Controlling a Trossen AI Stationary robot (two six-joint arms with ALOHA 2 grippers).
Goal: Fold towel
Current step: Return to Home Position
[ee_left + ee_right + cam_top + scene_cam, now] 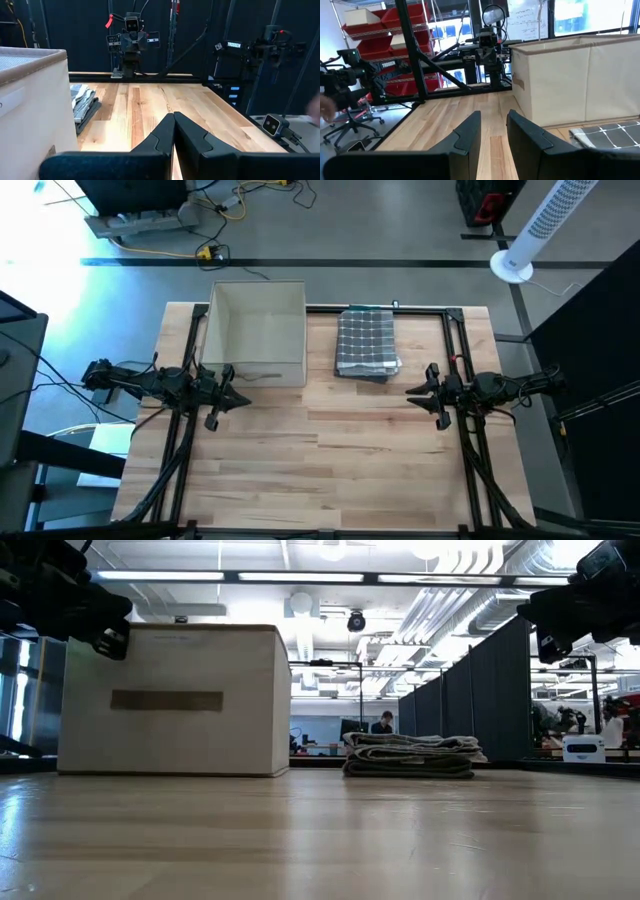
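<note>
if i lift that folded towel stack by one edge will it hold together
Probably floppy: the folded towel stack shows soft, loose layers, so a one-edge lift would likely unfold it. Pushed, layers may shear apart.

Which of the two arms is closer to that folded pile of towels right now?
The right. The right gripper hovers close beside the towel stack; the left gripper is farther off, by the front of the box.
</note>
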